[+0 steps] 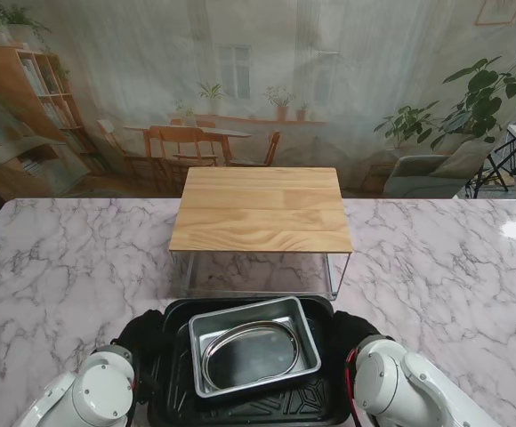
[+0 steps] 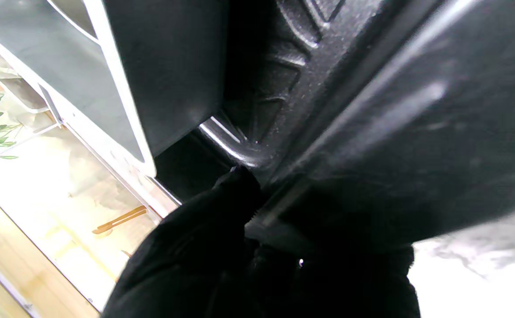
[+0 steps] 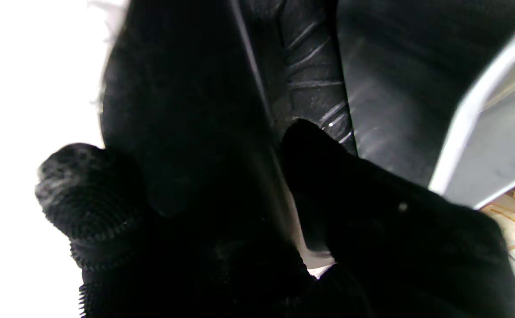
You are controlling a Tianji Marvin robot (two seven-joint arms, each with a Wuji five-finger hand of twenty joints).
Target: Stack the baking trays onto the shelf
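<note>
A large black baking tray [image 1: 249, 405] lies on the table close to me. Nested inside it is a silver rectangular tray [image 1: 253, 345], and an oval metal dish [image 1: 251, 352] rests in that one. My left hand [image 1: 142, 342], in a black glove, is clamped on the black tray's left rim [image 2: 372, 145], thumb over the lip. My right hand [image 1: 358, 334] holds the right rim [image 3: 257, 145] the same way. The shelf [image 1: 262, 210], a wooden top on thin metal legs, stands just beyond the trays with nothing on it.
The white marble table [image 1: 53, 267] stretches to both sides of the shelf. Under the shelf's top there is an open gap between the metal legs [image 1: 336, 276]. A printed room backdrop [image 1: 240, 80] hangs behind the table.
</note>
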